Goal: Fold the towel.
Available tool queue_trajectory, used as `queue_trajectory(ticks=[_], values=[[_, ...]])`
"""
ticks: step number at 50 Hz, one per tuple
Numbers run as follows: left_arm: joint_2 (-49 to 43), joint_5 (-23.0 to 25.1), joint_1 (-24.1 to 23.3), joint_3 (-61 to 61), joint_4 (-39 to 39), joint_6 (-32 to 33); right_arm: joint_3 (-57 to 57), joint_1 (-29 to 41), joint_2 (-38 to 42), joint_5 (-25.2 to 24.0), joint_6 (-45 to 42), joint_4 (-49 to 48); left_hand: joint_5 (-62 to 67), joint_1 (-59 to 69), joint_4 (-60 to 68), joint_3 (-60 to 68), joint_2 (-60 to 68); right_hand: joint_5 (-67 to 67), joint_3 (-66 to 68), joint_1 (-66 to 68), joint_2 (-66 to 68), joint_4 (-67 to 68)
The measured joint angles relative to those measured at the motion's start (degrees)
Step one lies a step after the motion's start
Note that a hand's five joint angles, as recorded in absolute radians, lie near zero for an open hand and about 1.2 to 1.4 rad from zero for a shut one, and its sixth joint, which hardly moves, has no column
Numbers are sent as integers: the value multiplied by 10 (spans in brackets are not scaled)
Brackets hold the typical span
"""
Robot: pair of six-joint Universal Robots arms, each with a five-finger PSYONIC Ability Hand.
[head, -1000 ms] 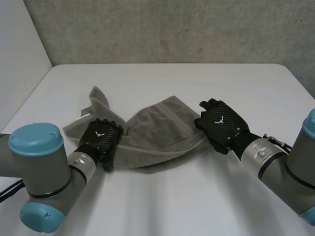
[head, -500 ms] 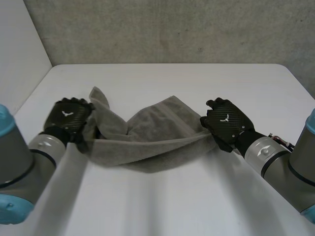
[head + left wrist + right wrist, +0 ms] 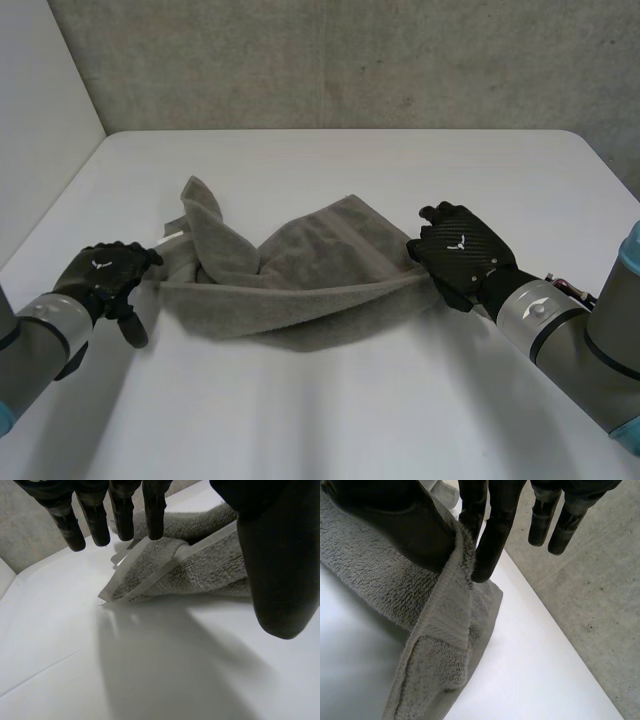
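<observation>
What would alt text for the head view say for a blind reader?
A rumpled grey towel lies on a white table between two black robot hands. The right hand pinches its edge; the left hand sits just beside the opposite corner.

Bare table (image 3: 330, 400) nearside (towel (image 3: 290, 280) midway, seemingly)

Lab: white table (image 3: 350, 420), bare concrete wall (image 3: 350, 60)

The head view looks down from behind onto the white table (image 3: 330, 420); both wrist views sit close, all three sharing the crumpled grey terry towel (image 3: 300, 270).
</observation>
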Motion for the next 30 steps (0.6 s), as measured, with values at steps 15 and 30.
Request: queue_trajectory(ticks=[15,30], values=[[-134,-2,-20,91,30,2,2,1,2,1,0,1,213,175,0,0,209,0,0,0,0,0],[-76,-10,-39,76,126,-7,1,1,1,3,0,6,626,575,0,0,603,0,0,0,0,0]])
